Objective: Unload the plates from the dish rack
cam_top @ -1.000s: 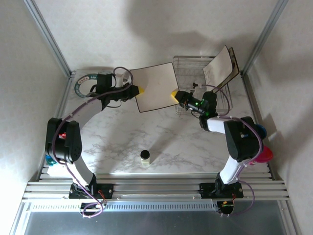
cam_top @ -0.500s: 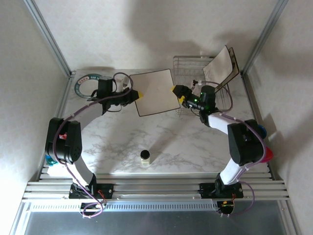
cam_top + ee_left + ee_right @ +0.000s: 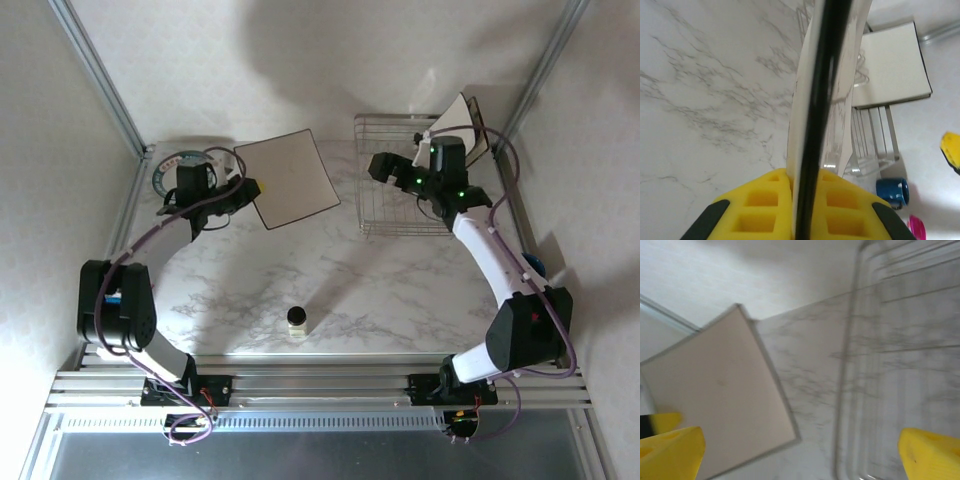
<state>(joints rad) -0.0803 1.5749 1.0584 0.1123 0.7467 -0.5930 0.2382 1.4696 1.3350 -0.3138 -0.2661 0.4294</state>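
Square cream plate [image 3: 287,178], dark-edged, tight in left end effector [image 3: 250,188]; right end effector [image 3: 800,452] wide open and empty

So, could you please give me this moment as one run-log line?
left claw: shut on plate | right claw: open, over rack | second plate: leaning in rack

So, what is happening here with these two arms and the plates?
The left pincer grips a square plate by its edge, holding it above the table, left of the dish rack. The right pincer hangs open over the rack, where another square plate leans at its far right corner. A green-rimmed round plate lies beside the left arm.
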